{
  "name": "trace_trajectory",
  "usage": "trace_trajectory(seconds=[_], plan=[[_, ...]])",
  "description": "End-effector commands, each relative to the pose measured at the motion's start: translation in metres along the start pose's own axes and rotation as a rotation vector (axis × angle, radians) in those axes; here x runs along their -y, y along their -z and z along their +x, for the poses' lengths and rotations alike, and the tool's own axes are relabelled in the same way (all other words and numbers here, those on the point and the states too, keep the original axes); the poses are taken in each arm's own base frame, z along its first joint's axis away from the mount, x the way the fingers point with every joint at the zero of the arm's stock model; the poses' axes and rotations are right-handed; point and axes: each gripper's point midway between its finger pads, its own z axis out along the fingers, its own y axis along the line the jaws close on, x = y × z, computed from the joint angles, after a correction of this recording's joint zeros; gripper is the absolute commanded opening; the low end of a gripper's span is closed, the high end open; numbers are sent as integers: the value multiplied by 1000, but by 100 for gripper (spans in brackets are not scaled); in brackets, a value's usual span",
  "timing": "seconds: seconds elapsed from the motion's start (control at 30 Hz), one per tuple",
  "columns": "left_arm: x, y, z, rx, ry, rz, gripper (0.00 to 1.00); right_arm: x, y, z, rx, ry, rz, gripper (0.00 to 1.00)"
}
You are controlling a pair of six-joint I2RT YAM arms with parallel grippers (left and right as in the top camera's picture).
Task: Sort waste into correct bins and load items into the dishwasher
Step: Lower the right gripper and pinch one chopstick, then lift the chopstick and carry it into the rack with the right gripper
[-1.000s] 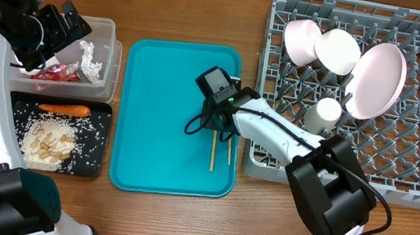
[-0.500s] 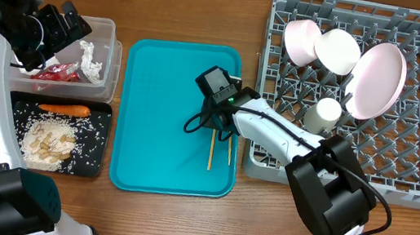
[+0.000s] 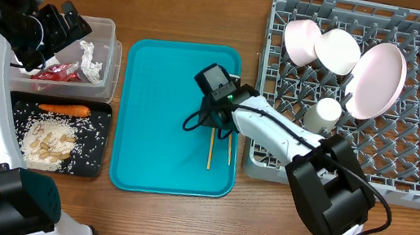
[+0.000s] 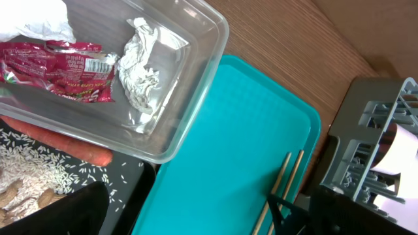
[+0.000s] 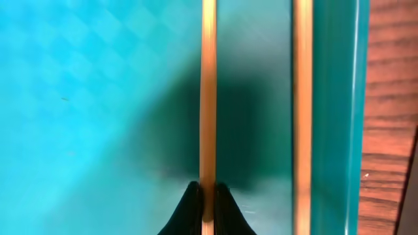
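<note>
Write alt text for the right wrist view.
Close-up: the right gripper pinches one chopstick, with a teal tray beneath. A second chopstick lies parallel to its right, beside the tray's rim, with the wooden table beyond.

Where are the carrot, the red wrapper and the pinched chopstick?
carrot piece point(image 3: 64, 108), overhead view, middle of its length.
red snack wrapper point(image 4: 62, 65), left wrist view, printed face.
pinched chopstick point(image 5: 208, 98), right wrist view, mid-shaft.

Thin wooden chopsticks point(image 3: 210, 152) lie parallel, slightly apart, flat on the teal tray point(image 3: 161, 111).
</note>
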Motion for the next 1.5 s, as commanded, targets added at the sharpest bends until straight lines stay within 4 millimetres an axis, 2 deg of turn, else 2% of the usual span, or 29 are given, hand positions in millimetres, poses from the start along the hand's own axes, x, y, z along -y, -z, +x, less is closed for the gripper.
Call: trace_trajectory(seconds=[0.0,0.27,0.47,0.7,0.83,0.97,1.2,1.47], plan=[[6,13,-5,39,-3,7,100,-25,30,-31,84,10,-73,4],[6,13,-5,39,-3,7,100,-42,91,-58,205,64,-163,4],[6,13,-5,39,-3,7,100,-36,127,-63,246,88,-180,4],[6,13,-5,39,-3,7,100,23,150,-87,278,4,-89,4],[6,13,-5,39,-3,7,100,63,151,-96,255,-58,-30,4],[6,13,-5,39,-3,7,100,97,149,-98,220,-46,31,4],[6,13,-5,39,-3,7,100,127,147,-92,160,30,94,4],[6,13,-5,39,-3,7,100,165,141,-87,118,-25,155,4]])
